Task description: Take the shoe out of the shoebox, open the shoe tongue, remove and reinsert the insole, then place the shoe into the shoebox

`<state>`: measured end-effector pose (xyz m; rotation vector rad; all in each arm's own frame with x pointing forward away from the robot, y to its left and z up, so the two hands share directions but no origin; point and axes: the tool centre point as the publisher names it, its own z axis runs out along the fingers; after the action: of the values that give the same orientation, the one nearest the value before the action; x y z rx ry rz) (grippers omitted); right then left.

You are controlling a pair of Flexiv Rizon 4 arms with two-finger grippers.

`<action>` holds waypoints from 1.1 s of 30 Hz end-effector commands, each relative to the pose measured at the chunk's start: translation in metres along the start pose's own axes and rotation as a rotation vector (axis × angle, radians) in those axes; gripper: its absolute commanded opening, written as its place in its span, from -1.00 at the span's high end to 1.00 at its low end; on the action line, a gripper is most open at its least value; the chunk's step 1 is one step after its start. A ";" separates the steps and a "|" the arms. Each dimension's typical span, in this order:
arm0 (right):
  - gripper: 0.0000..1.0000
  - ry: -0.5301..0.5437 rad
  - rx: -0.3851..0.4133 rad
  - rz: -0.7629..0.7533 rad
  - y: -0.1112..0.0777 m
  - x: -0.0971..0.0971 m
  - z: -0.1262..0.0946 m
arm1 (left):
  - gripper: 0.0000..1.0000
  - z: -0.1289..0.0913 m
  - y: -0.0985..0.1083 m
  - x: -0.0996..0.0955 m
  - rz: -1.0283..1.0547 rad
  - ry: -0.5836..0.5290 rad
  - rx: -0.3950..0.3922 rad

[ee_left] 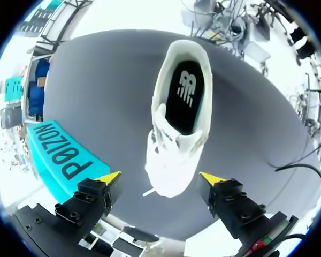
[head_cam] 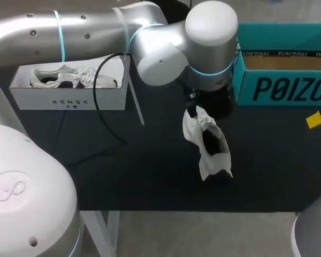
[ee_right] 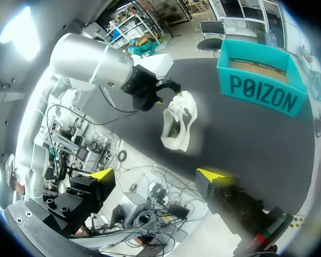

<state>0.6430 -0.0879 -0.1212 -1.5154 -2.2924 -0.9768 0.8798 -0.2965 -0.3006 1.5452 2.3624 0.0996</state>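
Black tabletop (head_cam: 267,176) fills the scene, with 1 white shoe (head_cam: 206,140) lying out of its box near the middle, close to the front edge, its opening turned upward. From the left wrist view the black insole (ee_left: 184,93) sits flat inside the shoe, and the toe end points toward the left gripper (ee_left: 160,179). That gripper hangs over the toe with its 2 yellow-tipped fingers spread wide, 1 to each side; the far-side tip stands just beside the shoe's edge, and the other is clearly apart from it, so nothing is gripped. The left arm (head_cam: 85,32) comes in from the left and reaches past the middle, its wrist above the shoe's far end. The right gripper (ee_right: 158,174) is off to the right, well apart from the shoe, its fingers also spread wide with nothing between them. Farther back on the right stands the teal shoebox (head_cam: 283,88), open at the top. At the back left a white box (head_cam: 69,99) holds a second shoe (head_cam: 59,77), and a black cable (head_cam: 99,107) loops down beside it.
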 end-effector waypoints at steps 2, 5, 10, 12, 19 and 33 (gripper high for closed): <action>-1.00 -0.005 -0.012 0.001 -0.007 0.001 0.000 | 1.00 0.014 -0.009 -0.007 0.000 0.002 -0.007; -1.00 -0.005 -0.012 0.001 -0.007 0.001 0.000 | 1.00 0.011 -0.018 -0.008 0.000 -0.005 -0.002; -1.00 -0.005 -0.012 0.001 -0.007 0.001 0.000 | 1.00 0.008 -0.030 -0.003 0.008 -0.009 0.015; -1.00 -0.005 -0.012 0.001 -0.007 0.001 0.000 | 1.00 0.007 -0.035 0.001 0.008 -0.006 0.026; -1.00 -0.005 -0.012 0.001 -0.007 0.001 0.000 | 1.00 0.009 -0.052 0.019 0.012 0.020 0.043; -1.00 -0.005 -0.012 0.001 -0.007 0.001 0.000 | 1.00 -0.046 0.011 0.012 -0.647 0.109 -0.105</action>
<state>0.6429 -0.0879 -0.1212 -1.5154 -2.2924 -0.9768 0.8700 -0.2890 -0.2831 1.1764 2.5476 0.1409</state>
